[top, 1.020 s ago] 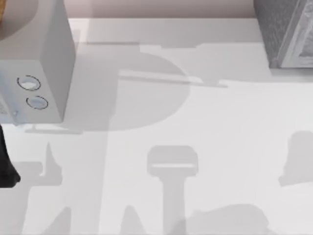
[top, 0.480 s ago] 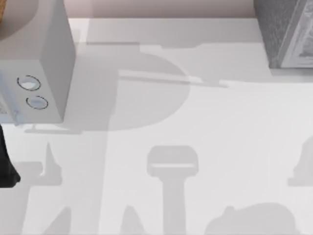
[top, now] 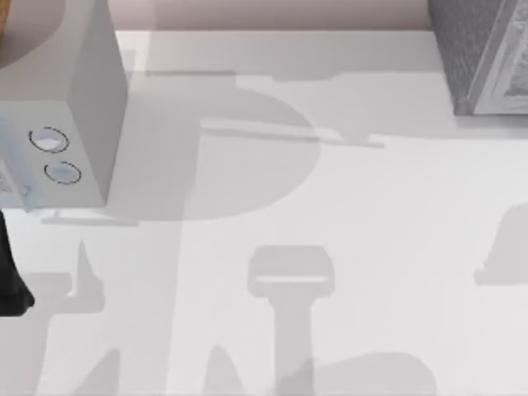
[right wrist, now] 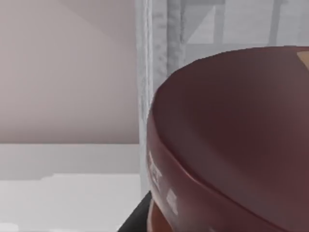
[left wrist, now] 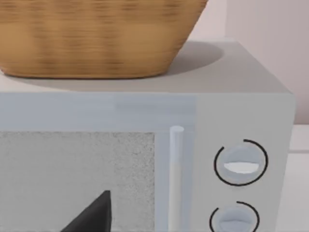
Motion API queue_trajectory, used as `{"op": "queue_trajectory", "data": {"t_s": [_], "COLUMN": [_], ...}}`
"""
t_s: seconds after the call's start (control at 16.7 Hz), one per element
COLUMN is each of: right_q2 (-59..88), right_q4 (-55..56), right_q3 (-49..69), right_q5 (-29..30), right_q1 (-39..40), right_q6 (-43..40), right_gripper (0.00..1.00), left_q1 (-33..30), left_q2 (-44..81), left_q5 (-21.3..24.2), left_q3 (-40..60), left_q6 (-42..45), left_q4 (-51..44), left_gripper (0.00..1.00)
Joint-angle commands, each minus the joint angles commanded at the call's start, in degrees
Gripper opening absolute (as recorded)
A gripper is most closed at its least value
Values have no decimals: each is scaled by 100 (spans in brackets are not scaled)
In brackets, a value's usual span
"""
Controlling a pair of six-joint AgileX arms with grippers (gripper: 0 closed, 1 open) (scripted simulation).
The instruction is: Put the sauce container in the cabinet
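Right wrist view held the sauce container's maroon lid (right wrist: pixel 231 140) near the cabinet (right wrist: pixel 159 72), not yet inside; the claw's grip I could not tell.

Rendered kitchen setup. White desk (top: pixel 346 206) fills the top view, pale pink wall (top: pixel 272 12) along the upper edge. Microwave (top: pixel 74 124) at upper left of the frame, two round dials (left wrist: pixel 240 164) and a vertical door handle (left wrist: pixel 176 174) on its front, woven basket (left wrist: pixel 96 38) sitting on top. Grey speckled cabinet (top: pixel 483 54) at upper right. No clutter, flat simulated surfaces and soft shadows.
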Motion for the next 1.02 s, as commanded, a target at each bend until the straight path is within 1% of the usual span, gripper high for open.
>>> {"op": "queue_trajectory", "data": {"t_s": [0.18,0.72,0.9,1.02], "right_q2": [1071,4508,5420,5887], "right_q4": [-417,-1748,-2098,-2277], "right_q3": [1462,6489,7767,8387], "right_q5": [183,728,852,915], "right_q1": [125,570,709,781], "right_q6": [39,96,78,56], "right_gripper": [0,0,0,0], "left_q1": [0,0,0,0], "left_q2": [0,0,0,0], "left_q5": [0,0,0,0], "left_q3": [0,0,0,0], "left_q6": [0,0,0,0], "left_q4": [0,0,0,0], "left_gripper": [100,100,100,100]}}
